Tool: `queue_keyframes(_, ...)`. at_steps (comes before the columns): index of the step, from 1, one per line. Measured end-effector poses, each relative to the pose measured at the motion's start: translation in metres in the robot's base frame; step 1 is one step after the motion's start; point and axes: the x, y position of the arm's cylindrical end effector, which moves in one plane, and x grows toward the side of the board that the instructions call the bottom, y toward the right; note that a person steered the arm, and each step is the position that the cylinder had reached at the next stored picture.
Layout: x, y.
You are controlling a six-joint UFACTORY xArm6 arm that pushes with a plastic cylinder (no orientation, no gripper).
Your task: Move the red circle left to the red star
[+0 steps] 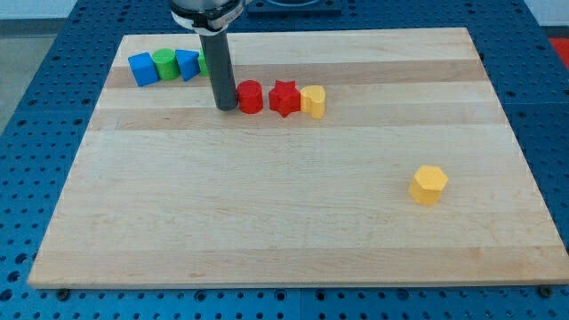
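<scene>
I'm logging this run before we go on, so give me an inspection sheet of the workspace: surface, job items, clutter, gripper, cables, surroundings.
Surface: pale wooden board, flat, no spills seen.
Job's things: red circle at the view's top, immediately left of the red star, a small gap between them.
Clutter: yellow block against the star's right side; yellow hexagon alone at the view's right; blue block, green block, second blue block in a row at top left, with a green sliver behind the rod.
Grippers: none; my tip sits against the circle's left side.
Cables: nothing seen.
Surroundings: blue perforated table around the board.
</scene>
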Motion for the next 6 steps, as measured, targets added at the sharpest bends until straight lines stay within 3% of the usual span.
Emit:
queue_keyframes(3, 0.0, 0.007)
queue_keyframes(4, 0.029, 0.013)
queue_keyframes(5, 0.11, 0.056)
queue_keyframes(6, 0.149, 0.11)
